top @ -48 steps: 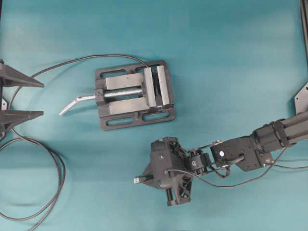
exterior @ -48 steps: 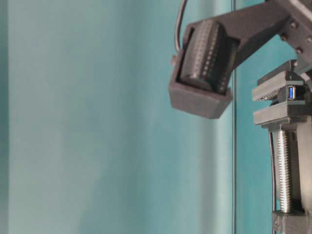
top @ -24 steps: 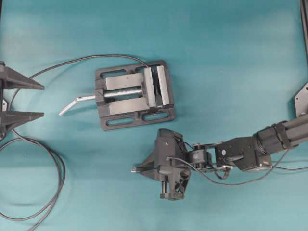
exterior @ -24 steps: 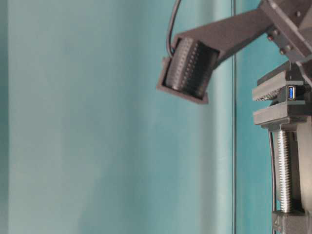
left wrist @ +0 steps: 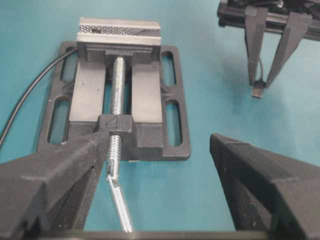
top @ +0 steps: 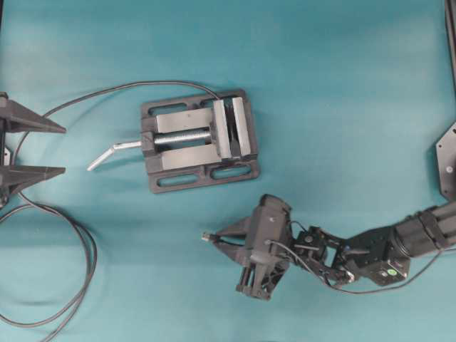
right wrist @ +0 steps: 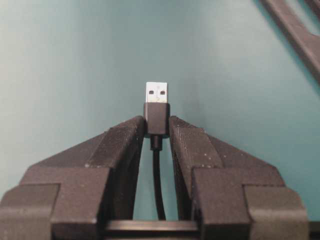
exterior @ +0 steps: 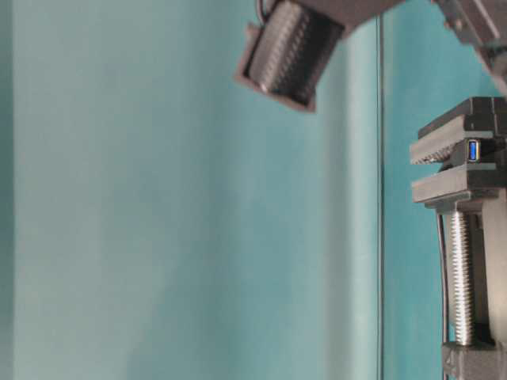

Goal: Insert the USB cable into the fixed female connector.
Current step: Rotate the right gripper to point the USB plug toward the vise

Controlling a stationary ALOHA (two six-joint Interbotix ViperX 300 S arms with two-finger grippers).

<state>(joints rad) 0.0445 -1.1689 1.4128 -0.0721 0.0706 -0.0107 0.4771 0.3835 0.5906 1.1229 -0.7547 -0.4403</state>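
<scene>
My right gripper (top: 216,236) is shut on the black plug of the USB cable (right wrist: 156,107). Its metal tip sticks out ahead of the fingertips and points left in the overhead view, just below and in front of the vise. The thin cable (top: 317,269) trails back along the right arm. The fixed female connector (exterior: 473,150) shows a blue opening and is clamped between the jaws of the black bench vise (top: 196,141). My left gripper (top: 64,149) stands open at the left edge, facing the vise handle with nothing between its fingers.
The long dark cable (top: 85,256) runs from the vise's far side and lies in big loops at the lower left. The silver vise handle (top: 110,153) juts left toward my left gripper. In the left wrist view the vise (left wrist: 120,100) is straight ahead.
My right wrist has swung and turned with the plug still held. The plug tip has shifted a little toward the vise, while the right forearm moved toward the near edge. The left arm is still.
</scene>
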